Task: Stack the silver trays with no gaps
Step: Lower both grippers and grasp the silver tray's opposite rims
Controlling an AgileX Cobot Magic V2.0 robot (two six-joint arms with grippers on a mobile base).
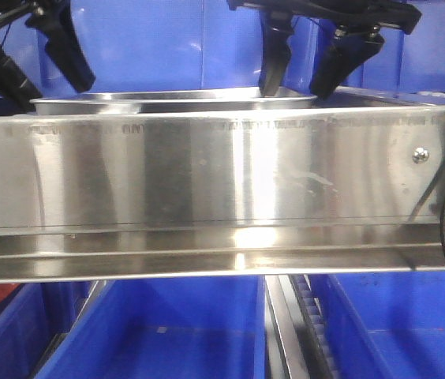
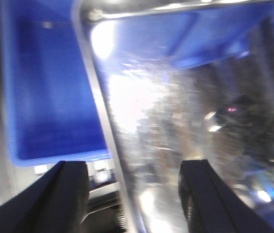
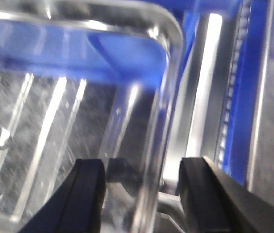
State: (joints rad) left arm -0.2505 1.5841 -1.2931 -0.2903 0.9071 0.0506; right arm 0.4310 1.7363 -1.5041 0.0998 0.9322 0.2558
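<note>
The silver tray (image 1: 175,99) lies behind the long steel rail (image 1: 207,174), which fills most of the front view and carries a round screw (image 1: 420,155). Only the tray's thin rim shows above the rail, and I cannot tell if more than one tray lies there. Blue bins (image 1: 167,332) are below and behind it.

The left claw (image 1: 55,91) hangs at the left end of the tray. In the left wrist view the claw (image 2: 132,194) is released, with its fingers (image 2: 64,199) wide apart and the tray rim (image 2: 105,126) running between them. A blue bin (image 2: 49,97) is just beside that rim.

The right claw (image 1: 295,88) is at the right end, also released. In its wrist view the claw (image 3: 144,191) straddles the rim near the tray's rounded corner (image 3: 168,29).
</note>
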